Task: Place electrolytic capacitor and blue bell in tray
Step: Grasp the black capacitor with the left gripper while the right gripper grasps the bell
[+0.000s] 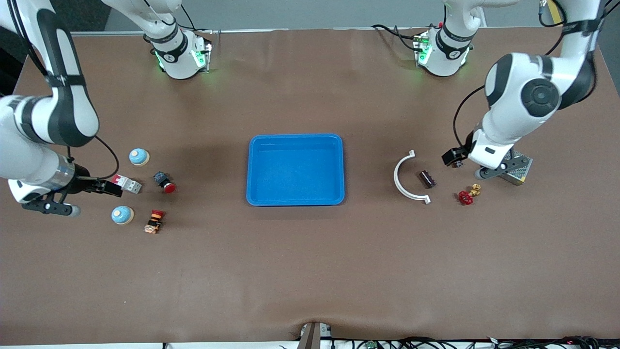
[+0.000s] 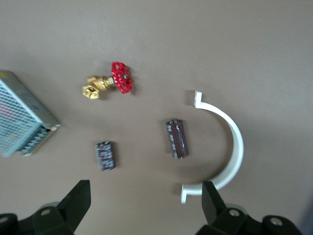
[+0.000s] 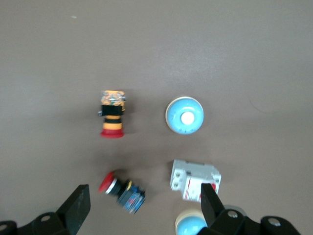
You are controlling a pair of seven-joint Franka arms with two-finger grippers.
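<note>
Left tool (image 2: 142,208) hangs wide open over a capacitor (image 2: 177,138) beside the white clamp (image 2: 226,147); right tool (image 3: 144,208) gapes over two blue bells (image 3: 184,115). Between both groups, the blue tray (image 1: 295,140) sits amid bare surface (image 1: 310,266).

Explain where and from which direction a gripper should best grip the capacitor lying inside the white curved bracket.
Probably across the middle of the capacitor's round body, coming straight down. It lies on its side, so fingers can close on its long curved flanks. The white bracket curves beside it without touching, leaving finger room. The open left gripper hovers close by.
</note>
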